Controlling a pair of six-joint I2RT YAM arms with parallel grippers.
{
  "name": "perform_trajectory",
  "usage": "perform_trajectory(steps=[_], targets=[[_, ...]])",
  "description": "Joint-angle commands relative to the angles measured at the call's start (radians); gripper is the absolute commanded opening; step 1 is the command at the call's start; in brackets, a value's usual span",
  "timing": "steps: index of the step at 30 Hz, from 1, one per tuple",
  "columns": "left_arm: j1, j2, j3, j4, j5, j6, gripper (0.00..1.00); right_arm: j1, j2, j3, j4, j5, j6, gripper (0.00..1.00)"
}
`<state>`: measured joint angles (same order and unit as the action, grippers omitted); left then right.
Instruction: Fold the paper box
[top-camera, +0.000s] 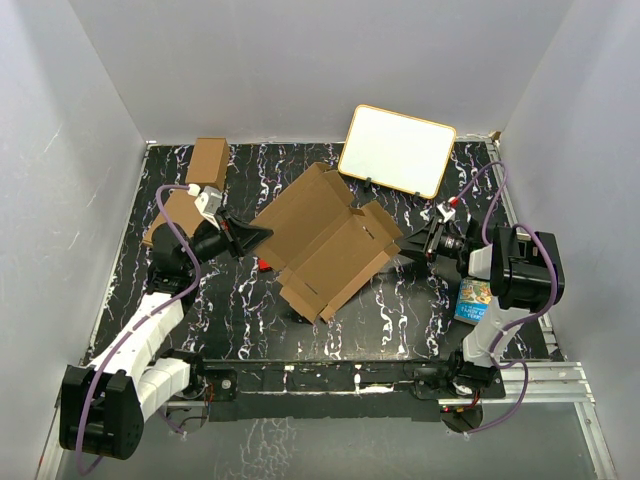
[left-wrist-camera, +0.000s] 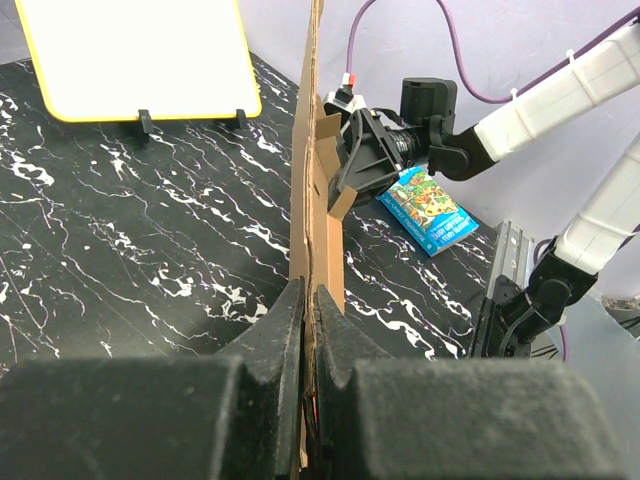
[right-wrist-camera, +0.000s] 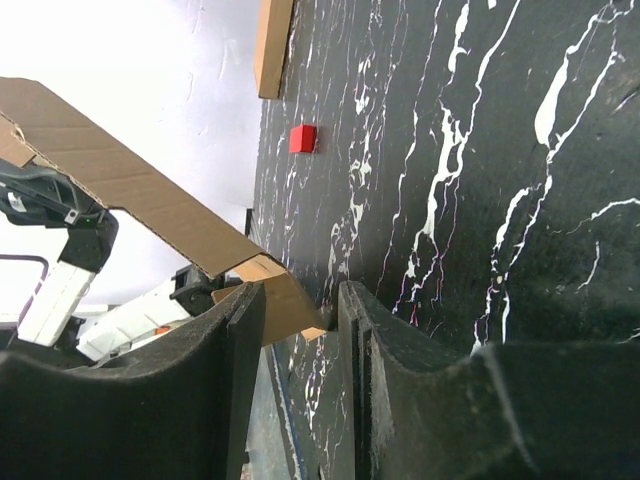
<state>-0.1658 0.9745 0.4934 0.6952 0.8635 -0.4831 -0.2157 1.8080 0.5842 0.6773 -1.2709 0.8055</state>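
The paper box (top-camera: 325, 240) is a flat brown die-cut sheet with flaps, held tilted above the middle of the table. My left gripper (top-camera: 262, 232) is shut on its left edge; in the left wrist view the fingers (left-wrist-camera: 285, 320) pinch the sheet (left-wrist-camera: 312, 180), seen edge-on. My right gripper (top-camera: 405, 243) is at the sheet's right side. In the right wrist view its jaws (right-wrist-camera: 300, 295) stand open with a bent flap (right-wrist-camera: 270, 280) of the sheet (right-wrist-camera: 120, 175) between them, touching the left finger.
A yellow-rimmed whiteboard (top-camera: 397, 150) stands at the back right. A brown carton (top-camera: 208, 163) sits at the back left, another (top-camera: 165, 215) under the left arm. A blue packet (top-camera: 473, 300) lies by the right arm. A small red block (top-camera: 264, 265) lies under the sheet.
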Motion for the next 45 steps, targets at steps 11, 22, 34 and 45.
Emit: perform_trajectory(steps=[11,22,34,45], targets=[[0.005,-0.023,-0.007,0.055,-0.037,-0.018,0.0,0.051,0.003,-0.011,0.047,-0.033,-0.05,0.43],[0.005,-0.013,-0.024,0.074,-0.063,-0.043,0.0,0.088,0.016,-0.009,0.084,-0.026,-0.048,0.42],[0.005,-0.009,-0.035,0.039,-0.108,-0.041,0.0,0.105,0.023,-0.009,0.082,-0.019,-0.072,0.33],[0.005,0.008,-0.045,0.04,-0.126,-0.05,0.0,0.13,0.036,-0.001,0.04,-0.01,-0.108,0.32]])
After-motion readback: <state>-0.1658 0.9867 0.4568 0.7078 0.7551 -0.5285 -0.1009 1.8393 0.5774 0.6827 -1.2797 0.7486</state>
